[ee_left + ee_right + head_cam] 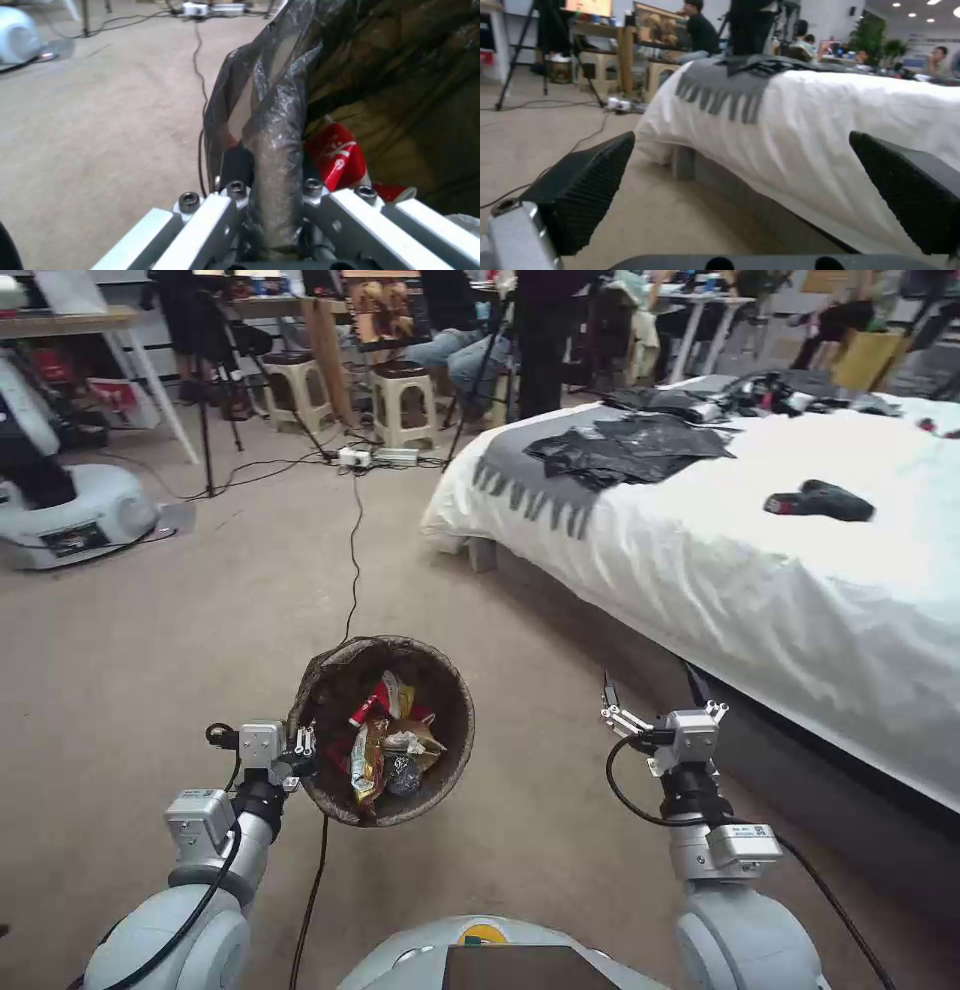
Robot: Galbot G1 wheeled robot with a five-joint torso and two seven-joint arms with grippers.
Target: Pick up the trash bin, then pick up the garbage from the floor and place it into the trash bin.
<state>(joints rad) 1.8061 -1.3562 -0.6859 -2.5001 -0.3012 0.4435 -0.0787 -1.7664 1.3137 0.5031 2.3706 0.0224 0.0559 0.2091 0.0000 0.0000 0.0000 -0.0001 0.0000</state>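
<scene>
Nearest you, your left gripper (303,757) has its fingers (235,165) closed tight on the bag-covered rim of the trash bin (455,710), one finger outside the rim and one inside, holding the bin up off the carpet (150,650). Just past the inner finger, inside the bin, lies the garbage (385,745): a red-and-white paper cup (337,155), yellow snack wrappers (368,760) and a crumpled ball of dark plastic.

Off to the other side, well apart from the bin, your right gripper (612,705) hangs in the air with its fingers (580,191) spread wide and nothing between them.

Beyond those open fingers stands a bed (800,590) with a white cover. On it, farther off, lie a black-and-red object and glossy black plastic sheets (625,450).
</scene>
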